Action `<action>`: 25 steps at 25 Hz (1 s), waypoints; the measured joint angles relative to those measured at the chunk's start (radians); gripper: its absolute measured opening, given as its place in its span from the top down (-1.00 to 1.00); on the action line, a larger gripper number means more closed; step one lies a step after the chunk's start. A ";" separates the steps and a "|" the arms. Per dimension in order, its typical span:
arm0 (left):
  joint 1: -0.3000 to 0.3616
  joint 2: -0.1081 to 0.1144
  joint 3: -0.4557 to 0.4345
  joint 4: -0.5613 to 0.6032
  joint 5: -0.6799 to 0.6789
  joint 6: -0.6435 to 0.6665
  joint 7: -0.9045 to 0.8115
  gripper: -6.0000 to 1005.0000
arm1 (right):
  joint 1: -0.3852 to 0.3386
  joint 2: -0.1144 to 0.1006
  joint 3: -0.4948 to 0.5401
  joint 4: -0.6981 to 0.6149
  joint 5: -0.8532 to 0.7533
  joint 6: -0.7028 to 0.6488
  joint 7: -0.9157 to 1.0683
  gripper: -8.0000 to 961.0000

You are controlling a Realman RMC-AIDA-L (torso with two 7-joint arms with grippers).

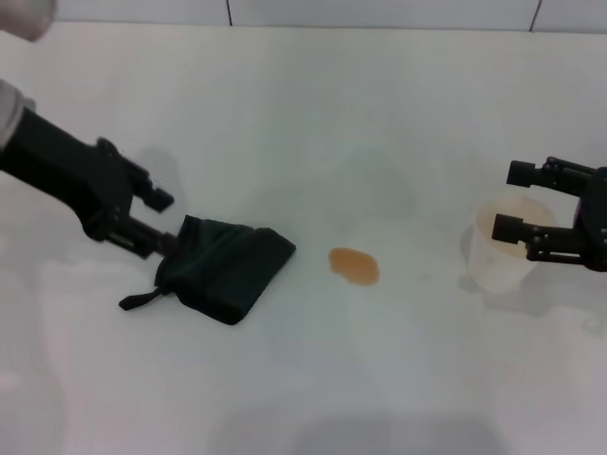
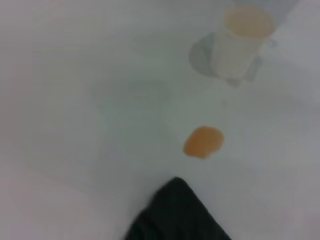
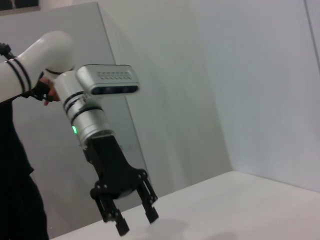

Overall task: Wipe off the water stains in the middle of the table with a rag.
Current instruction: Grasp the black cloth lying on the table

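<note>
Currently the white desk (image 1: 313, 114) carries three things: the rag (image 1: 228, 265) toward the robot's left, the water stains (image 1: 354, 265) near the middle, and a white cup (image 1: 501, 248) toward the right. The rag, dark green-black, lies bunched and flat, with its loop tag (image 1: 139, 300) trailing off the near-left corner. The stain is one small orange-brown oval, much smaller than the rag, and sits apart from the rag's right edge with bare desk between.

Left gripper (image 1: 161, 220): at the rag's left edge, fingers spread; the lower finger hovers well above the cloth's edge, the upper one stands clear above it. Nothing held yet, as far as I judge. In the left wrist view the rag's corner (image 2: 177, 215) fills the near edge with the stain (image 2: 202, 141) just beyond it and the cup (image 2: 240, 42) farther off.

Right gripper (image 1: 531, 209): hangs at the cup, fingers parted, one beyond the far rim and one over the cup's mouth; not gripping, it seems.

Step in hand, by my reading: take hold of the rag. To do it well:
- close on a thick fold, not the loop tag, so the cloth does not slip out;
- keep most of the cloth low and flat, to drag it over the stain;
- sweep rightward, stopping short of the cup.
</note>
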 joint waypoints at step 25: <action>-0.047 -0.006 0.004 -0.224 0.120 -0.159 0.017 -0.05 | 0.000 0.003 -0.064 -0.003 0.017 0.003 -0.002 -0.76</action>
